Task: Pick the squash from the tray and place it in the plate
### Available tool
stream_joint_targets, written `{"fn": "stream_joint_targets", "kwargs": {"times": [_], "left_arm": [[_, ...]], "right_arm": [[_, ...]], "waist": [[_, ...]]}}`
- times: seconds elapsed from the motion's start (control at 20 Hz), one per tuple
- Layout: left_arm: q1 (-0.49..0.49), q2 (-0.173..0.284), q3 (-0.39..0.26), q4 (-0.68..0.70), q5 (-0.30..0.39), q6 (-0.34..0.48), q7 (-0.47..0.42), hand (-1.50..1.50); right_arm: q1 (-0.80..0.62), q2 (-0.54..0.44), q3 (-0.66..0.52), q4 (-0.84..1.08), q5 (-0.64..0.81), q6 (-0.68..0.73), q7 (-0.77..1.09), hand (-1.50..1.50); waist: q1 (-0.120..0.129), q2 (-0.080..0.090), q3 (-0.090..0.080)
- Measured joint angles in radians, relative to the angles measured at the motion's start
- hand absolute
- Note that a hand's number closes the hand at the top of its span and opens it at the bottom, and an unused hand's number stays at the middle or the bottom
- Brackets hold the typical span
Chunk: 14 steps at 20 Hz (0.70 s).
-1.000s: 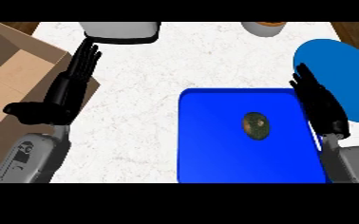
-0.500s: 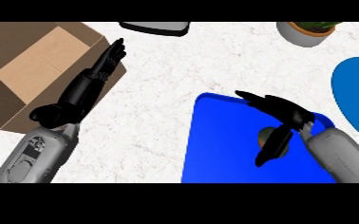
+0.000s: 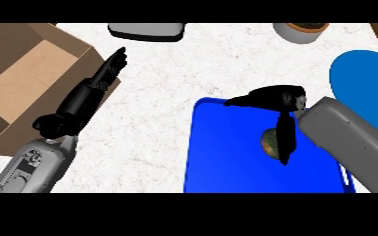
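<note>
The squash (image 3: 270, 143), a small dull green-brown lump, lies on the blue tray (image 3: 225, 155) at the lower right. My right hand (image 3: 279, 98) hovers over the tray's far edge. Its thumb points straight down across the squash's right side and hides part of it, while the fingers stick out to the left, away from the squash. The hand is open. The blue plate (image 3: 359, 76) is at the right edge, beyond my grey right forearm. My left hand (image 3: 87, 94) rests open at the left, fingers straight, beside the box.
An open cardboard box (image 3: 35, 75) fills the left side. A grey rounded object (image 3: 146, 30) sits at the top centre and a potted plant (image 3: 300, 31) at the top right. White counter (image 3: 162, 80) lies between the box and the tray.
My right hand has turned over the tray, and its thumb now hangs down in front of the squash. The left hand has stayed where it was, apart from a small shift of the view.
</note>
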Motion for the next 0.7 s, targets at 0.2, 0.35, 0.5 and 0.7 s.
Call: {"fn": "stream_joint_targets", "kwargs": {"times": [0.2,0.35,0.5,0.7], "left_arm": [[0.052,0.017,0.013,-0.038,-0.006,0.002,0.001,0.00],[0.071,0.019,0.023,-0.068,-0.009,0.009,0.016,0.00],[0.082,0.026,0.045,-0.055,-0.011,0.002,0.002,0.00],[0.078,0.023,0.060,-0.058,-0.012,-0.007,0.016,0.00]], "right_arm": [[-0.122,0.062,0.017,0.155,0.019,0.138,0.017,-1.50],[-0.192,0.120,0.026,0.262,0.015,0.222,0.048,-1.50],[-0.255,0.153,0.036,0.337,0.007,0.308,0.075,-1.50],[-0.329,0.186,0.060,0.428,0.064,0.347,0.065,-1.50]], "waist": [[-0.027,-0.005,-0.001],[-0.044,-0.008,-0.002],[-0.061,-0.009,-0.002],[-0.068,-0.008,-0.002]]}}
